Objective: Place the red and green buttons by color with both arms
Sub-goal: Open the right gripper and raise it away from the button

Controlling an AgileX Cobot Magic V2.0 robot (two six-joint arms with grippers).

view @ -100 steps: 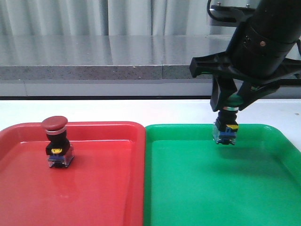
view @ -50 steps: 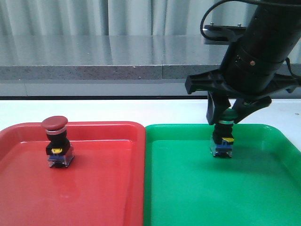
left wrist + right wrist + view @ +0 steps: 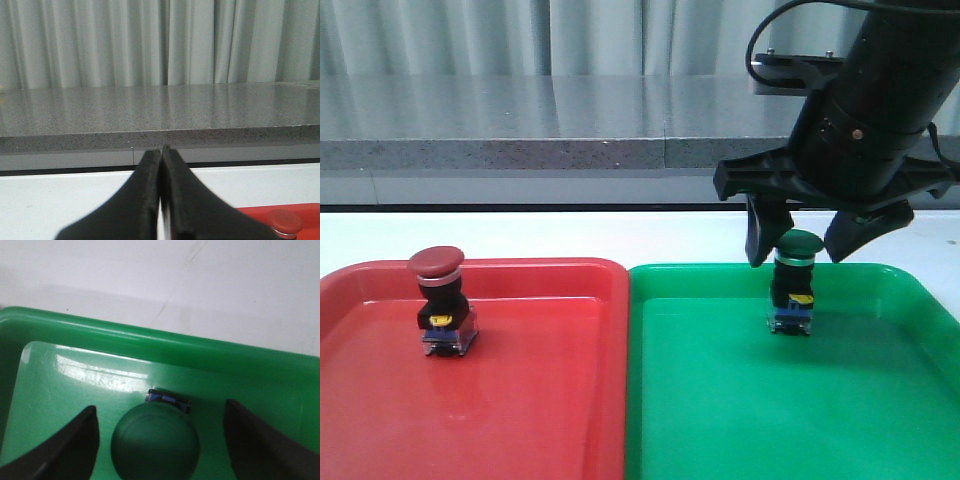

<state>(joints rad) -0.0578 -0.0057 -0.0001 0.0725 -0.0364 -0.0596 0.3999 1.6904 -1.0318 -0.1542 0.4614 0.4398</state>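
Note:
The green-capped button (image 3: 794, 285) stands upright in the green tray (image 3: 720, 400), near its far edge. My right gripper (image 3: 798, 245) hangs just above it, open, one finger on each side of the cap and apart from it. In the right wrist view the green cap (image 3: 155, 442) lies between the two spread fingers (image 3: 65, 450). The red-capped button (image 3: 442, 300) stands upright in the red tray (image 3: 520, 400), far left part. My left gripper (image 3: 162, 150) is shut and empty, out of the front view; the red cap (image 3: 284, 221) shows low beside it.
The two trays sit side by side on a white table (image 3: 570, 235). A grey stone ledge (image 3: 520, 150) and a curtain run behind the table. The right arm's black body (image 3: 880, 90) rises over the green tray's far right.
My right gripper lowered the green button into the green tray, then opened and let it go. The button now stands free. The red button has not moved.

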